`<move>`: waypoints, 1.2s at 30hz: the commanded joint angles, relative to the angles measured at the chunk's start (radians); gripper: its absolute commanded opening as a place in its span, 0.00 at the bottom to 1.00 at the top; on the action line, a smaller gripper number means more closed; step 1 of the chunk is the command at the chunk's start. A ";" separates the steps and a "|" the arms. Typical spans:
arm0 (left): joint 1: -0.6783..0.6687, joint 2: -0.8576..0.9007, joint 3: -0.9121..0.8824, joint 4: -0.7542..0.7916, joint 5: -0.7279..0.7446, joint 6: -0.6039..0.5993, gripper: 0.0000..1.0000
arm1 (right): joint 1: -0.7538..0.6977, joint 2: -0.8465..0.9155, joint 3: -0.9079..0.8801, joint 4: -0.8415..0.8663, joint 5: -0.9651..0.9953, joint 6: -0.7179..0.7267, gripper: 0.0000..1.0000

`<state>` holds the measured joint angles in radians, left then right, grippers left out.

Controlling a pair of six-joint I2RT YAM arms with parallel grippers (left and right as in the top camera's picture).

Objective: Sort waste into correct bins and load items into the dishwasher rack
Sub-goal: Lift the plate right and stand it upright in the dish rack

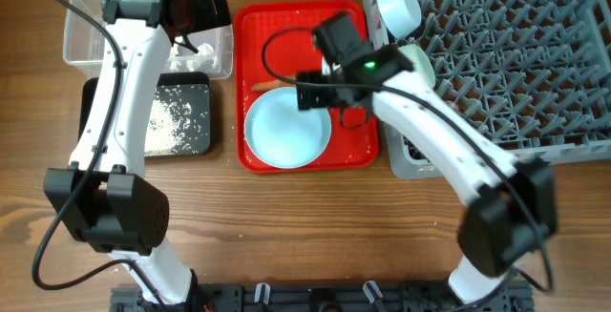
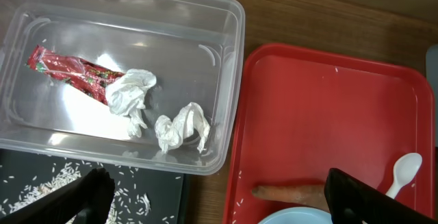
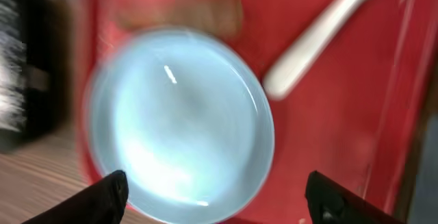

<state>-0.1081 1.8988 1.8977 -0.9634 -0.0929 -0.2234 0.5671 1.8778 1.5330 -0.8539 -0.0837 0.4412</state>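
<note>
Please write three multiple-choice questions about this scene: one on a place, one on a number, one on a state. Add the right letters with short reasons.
1. Where does the red snack wrapper lie? A) on the red tray B) in the black tray C) in the clear tub
2. How many crumpled white tissues lie in that tub? A) two B) one C) four
3. How is the right tool? A) shut on the spoon B) open above the light-blue plate C) shut on the carrot

1 C, it lies on the tub's floor. 2 A, two wads lie beside the wrapper. 3 B, its fingers stand wide apart over the plate.
</note>
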 commanded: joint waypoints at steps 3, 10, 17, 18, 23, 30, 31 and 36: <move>0.003 -0.012 0.015 0.003 -0.010 -0.002 1.00 | 0.004 0.130 -0.038 -0.022 0.000 -0.060 0.67; 0.003 -0.012 0.015 0.003 -0.010 -0.002 1.00 | 0.002 0.214 -0.056 0.005 0.052 -0.055 0.59; 0.003 -0.012 0.015 0.003 -0.010 -0.002 1.00 | 0.002 0.262 -0.056 0.025 0.061 -0.083 0.22; 0.004 -0.012 0.015 0.003 -0.010 -0.002 1.00 | 0.002 0.262 -0.056 0.027 0.065 -0.083 0.14; 0.004 -0.012 0.015 0.003 -0.010 -0.002 1.00 | -0.006 0.262 -0.056 0.023 0.069 -0.082 0.04; 0.003 -0.012 0.015 0.003 -0.010 -0.002 1.00 | -0.029 0.163 -0.023 -0.049 0.069 -0.106 0.04; 0.003 -0.012 0.015 0.003 -0.010 -0.002 1.00 | -0.032 0.130 -0.019 -0.051 0.069 -0.115 0.04; 0.003 -0.012 0.015 0.003 -0.010 -0.002 1.00 | -0.051 -0.098 -0.016 -0.043 0.131 -0.128 0.04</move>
<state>-0.1081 1.8988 1.8977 -0.9634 -0.0933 -0.2234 0.5327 1.9430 1.4963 -0.8982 -0.0311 0.3382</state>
